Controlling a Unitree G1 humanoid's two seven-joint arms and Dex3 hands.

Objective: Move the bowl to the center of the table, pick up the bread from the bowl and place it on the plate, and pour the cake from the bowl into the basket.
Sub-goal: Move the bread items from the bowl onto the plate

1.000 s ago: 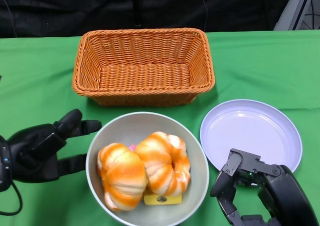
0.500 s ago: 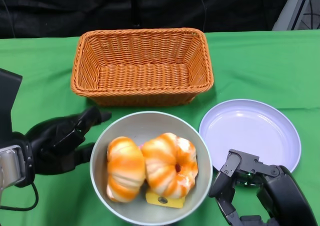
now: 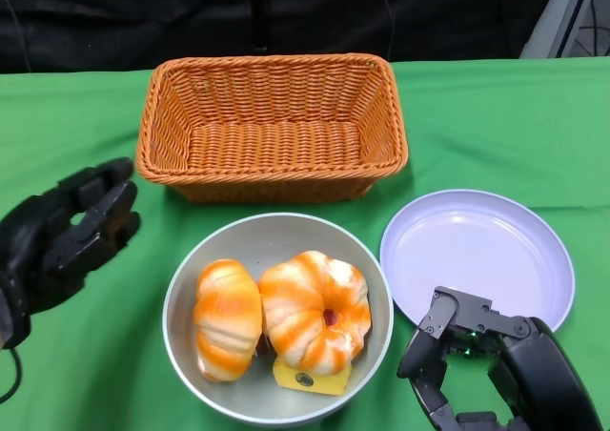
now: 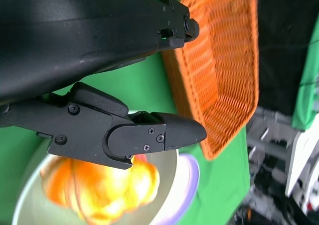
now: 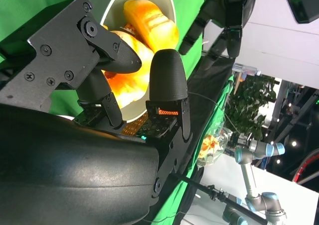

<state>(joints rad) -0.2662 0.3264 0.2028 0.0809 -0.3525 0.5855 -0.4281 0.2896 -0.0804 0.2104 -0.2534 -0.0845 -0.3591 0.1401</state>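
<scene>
Near both hands: the bowl [image 3: 277, 317] sits on the green bench [image 3: 496, 126], between the left robot hand [image 3: 59, 245] and the right robot hand [image 3: 477, 369].
Bowl spot: it looks about mid-bench already, just in front of the basket [image 3: 273, 126] and just beside the plate [image 3: 478, 255], not touching either.
Inside the bowl: two orange and white bread [image 3: 315, 310] rolls lie side by side, touching. A yellow cake [image 3: 312, 380] piece peeks out under the bigger roll, on the side near the right robot hand.
Left robot hand: off to the side of the bowl, apart from it, fingers spread wide, holding nothing.
Right robot hand: close to the bowl's rim and the near edge of the plate, fingers curved but apart, holding nothing.
Plate: white, nothing on it, just beyond the right robot hand.
Basket: orange wicker, nothing in it, farther away than the bowl from the right robot hand.
Step now: I think the bowl move is done and the bread step comes next.
Next move: a robot hand should reach over the rim, close on one roll, lift it, and set it on the plate without dragging the cake out.
</scene>
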